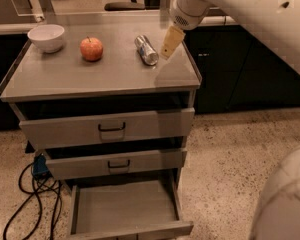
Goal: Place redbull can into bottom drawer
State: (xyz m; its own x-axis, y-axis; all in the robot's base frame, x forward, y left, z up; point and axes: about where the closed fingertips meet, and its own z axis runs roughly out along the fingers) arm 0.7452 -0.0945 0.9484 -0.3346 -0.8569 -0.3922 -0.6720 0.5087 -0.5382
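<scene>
The redbull can (146,50) lies on its side on the grey cabinet top (90,76), right of the middle, free of any grip. My gripper (171,42) hangs just right of the can, well above the top, with its yellowish fingers (172,39) pointing down. The gripper holds nothing. The bottom drawer (122,204) is pulled out at floor level, and its grey floor is bare.
A red apple (91,49) and a white bowl (46,37) sit on the left of the cabinet top. The two upper drawers (110,129) stand slightly ajar. Cables and a blue plug (40,166) lie on the floor at the left. My white arm fills the upper right.
</scene>
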